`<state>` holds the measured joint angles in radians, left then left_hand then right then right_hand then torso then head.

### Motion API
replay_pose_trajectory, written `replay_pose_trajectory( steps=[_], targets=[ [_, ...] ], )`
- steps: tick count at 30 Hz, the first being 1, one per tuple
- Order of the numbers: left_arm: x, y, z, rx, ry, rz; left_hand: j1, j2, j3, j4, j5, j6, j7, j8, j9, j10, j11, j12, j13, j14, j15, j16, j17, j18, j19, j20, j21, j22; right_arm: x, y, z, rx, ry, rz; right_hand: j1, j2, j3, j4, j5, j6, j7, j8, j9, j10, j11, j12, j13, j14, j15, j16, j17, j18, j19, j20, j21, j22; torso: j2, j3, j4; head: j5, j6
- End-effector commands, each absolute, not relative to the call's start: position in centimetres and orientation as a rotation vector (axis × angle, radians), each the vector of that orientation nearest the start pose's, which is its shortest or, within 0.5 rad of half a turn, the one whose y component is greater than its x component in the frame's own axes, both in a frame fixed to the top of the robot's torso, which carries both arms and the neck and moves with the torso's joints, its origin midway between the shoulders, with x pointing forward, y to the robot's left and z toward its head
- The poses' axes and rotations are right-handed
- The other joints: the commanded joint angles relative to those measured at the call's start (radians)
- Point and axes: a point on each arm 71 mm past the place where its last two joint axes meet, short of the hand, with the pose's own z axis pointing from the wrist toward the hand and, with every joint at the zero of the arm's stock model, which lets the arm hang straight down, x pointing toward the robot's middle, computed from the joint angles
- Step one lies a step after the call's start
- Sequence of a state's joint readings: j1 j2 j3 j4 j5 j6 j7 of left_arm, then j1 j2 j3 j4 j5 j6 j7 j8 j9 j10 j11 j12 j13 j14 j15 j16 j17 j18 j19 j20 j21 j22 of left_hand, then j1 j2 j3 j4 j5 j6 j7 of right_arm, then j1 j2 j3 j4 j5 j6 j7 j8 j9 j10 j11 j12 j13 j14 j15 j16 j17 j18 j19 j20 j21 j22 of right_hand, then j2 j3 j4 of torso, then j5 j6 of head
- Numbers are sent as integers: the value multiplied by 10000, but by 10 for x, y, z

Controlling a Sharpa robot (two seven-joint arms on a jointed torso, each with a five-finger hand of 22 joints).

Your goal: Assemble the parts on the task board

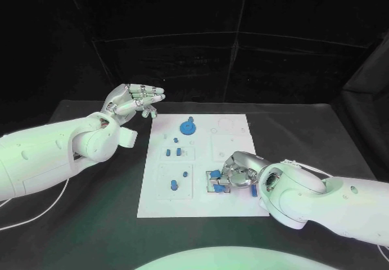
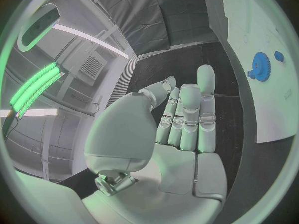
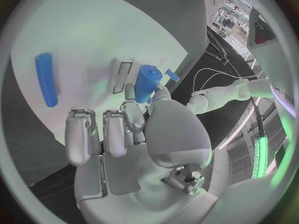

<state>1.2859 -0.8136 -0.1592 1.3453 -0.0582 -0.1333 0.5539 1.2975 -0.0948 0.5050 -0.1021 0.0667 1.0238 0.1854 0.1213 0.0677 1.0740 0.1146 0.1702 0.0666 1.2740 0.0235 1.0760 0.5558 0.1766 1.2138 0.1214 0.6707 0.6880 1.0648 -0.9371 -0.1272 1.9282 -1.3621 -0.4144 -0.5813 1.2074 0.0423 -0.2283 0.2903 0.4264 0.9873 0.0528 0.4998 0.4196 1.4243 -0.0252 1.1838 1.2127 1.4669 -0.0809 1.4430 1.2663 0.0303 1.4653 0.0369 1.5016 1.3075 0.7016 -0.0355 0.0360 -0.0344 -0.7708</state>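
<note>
Task board (image 1: 203, 208): white plate laid flat at the middle of the black table (image 1: 324, 124), long side running away from the robot.
Blue gear (image 1: 188, 127): seen at the far end of the board, standing in its seat; also seen from the left wrist (image 2: 261, 66), with a small blue knob (image 2: 278, 56) just beside it.
Small blue parts, middle: two short pegs (image 1: 172, 152) seen side by side near the board's centre, one more (image 1: 175, 140) just beyond them.
Small blue parts, near left: one peg (image 1: 173, 184) and a smaller piece (image 1: 185, 174) lying in the near-left section of the board.
Right hand (image 1: 235, 171): lowered onto the near-right part of the board, fingers curled down around a blue cylinder (image 3: 145, 82); the cylinder is pinched between thumb and fingertips, level over a rectangular slot (image 3: 121, 75).
Loose blue rod (image 3: 45, 79): lying flat on the board, apart from the right hand's fingers.
Left hand (image 1: 132, 100): raised above the table off the board's far-left corner, palm sideways, fingers extended and close together, nothing held (image 2: 181, 134).
</note>
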Motion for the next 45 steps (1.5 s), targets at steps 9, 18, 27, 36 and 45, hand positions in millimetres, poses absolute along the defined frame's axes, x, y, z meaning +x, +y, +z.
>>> replay_pose_trajectory(
  steps=[9,18,27,36,45],
  targets=[
    [517,239,-174,-8904,13762,-16235,-24,81,-74,8,0,13,33,25,-3,-30,26,62,1,-98,6,-45,-12,69,-65,-3,-55,-13,371,-160,-240,2150,19443,5048,-1122,-242,-679,29,-3671,74,-94,49,379,5,-34,-244,-31,492,-90,-74,-108,-31,339,-127,2,1736,-19,6,-17,49,-12],
    [517,239,-174,-8906,13775,-16242,-1,117,-87,-18,10,15,24,32,-2,-37,18,84,0,-104,1,-41,-34,72,-57,-6,-72,-31,371,-159,-238,2051,19204,5103,-2562,-1416,280,66,-3772,-34,-62,-25,598,-108,-11,-625,-200,486,-70,-122,-135,-21,313,-109,-35,1708,-9,10,-31,64,9],
    [517,240,-174,-8910,13769,-16228,-1,117,-87,-18,10,15,24,32,-2,-37,18,84,0,-104,1,-41,-34,72,-57,-6,-72,-31,364,-157,-235,1356,19382,5616,-606,-1098,944,-456,-3382,-22,-69,-57,772,-41,-8,-606,-77,511,-63,-100,-42,-33,346,-89,-9,1754,-12,5,-35,66,-16],
    [518,242,-174,-8925,13756,-16176,6,123,-86,-25,11,15,24,33,-2,-39,18,88,0,-104,-1,-39,-33,72,-55,-7,-74,-34,359,-162,-232,1196,19402,5973,-69,-1076,882,-655,-3420,4,-63,-63,840,-6,-13,-558,2,530,-64,-61,56,-52,397,-92,40,1821,-9,9,-35,92,-24],
    [518,243,-174,-8938,13749,-16132,6,123,-86,-25,11,15,24,33,-2,-39,18,88,0,-104,-1,-39,-33,72,-55,-7,-74,-34,359,-163,-232,1239,19379,6021,-126,-989,802,-548,-3425,31,-70,-62,868,16,-17,-537,34,536,-66,-51,80,-57,412,-92,55,1841,-9,4,-22,94,-54]
  ],
)
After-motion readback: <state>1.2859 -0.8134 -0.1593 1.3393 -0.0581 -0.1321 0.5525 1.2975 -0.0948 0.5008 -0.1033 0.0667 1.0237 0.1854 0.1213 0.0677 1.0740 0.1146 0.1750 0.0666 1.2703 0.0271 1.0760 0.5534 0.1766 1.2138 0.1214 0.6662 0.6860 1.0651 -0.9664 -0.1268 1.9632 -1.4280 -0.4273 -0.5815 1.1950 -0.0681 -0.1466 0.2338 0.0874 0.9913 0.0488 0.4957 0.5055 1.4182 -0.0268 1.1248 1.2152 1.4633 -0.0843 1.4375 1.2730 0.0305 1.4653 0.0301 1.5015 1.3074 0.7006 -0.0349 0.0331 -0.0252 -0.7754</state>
